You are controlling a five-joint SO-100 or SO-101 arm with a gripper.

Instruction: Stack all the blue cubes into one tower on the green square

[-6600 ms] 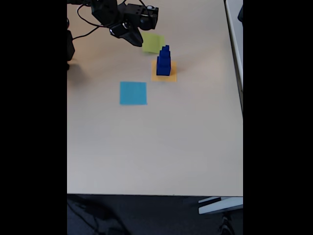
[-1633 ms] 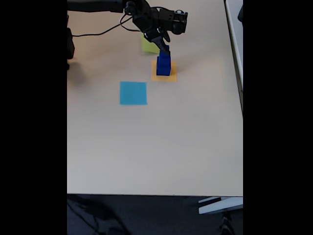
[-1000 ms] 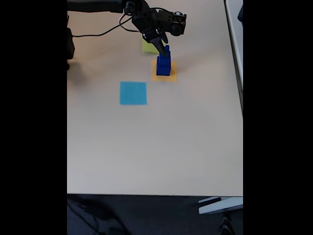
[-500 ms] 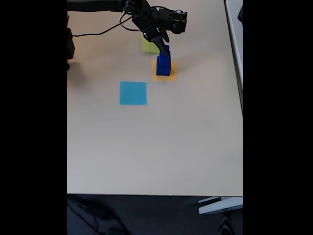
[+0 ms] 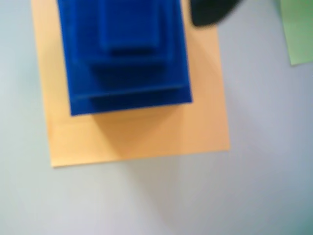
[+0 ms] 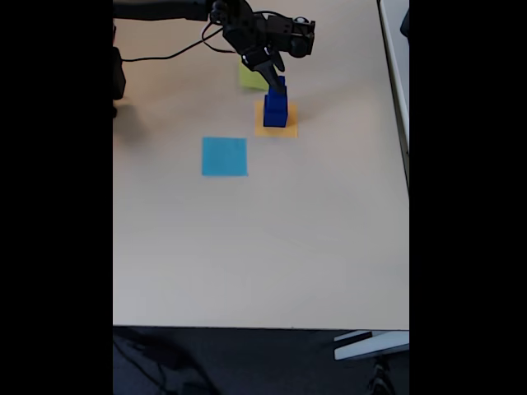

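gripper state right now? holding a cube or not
Gripper: at the top of the blue cubes tower on the orange square; part open.

— What else do I have on the table (image 6: 263, 247)?
— I see a light blue paper square (image 6: 224, 156) lying flat near its middle, and an orange square (image 6: 275, 129) just beyond, nearly corner to corner.

blue cubes (image 6: 275, 107) tower beside green square (image 6: 250, 77), open table (image 6: 263, 247) elsewhere
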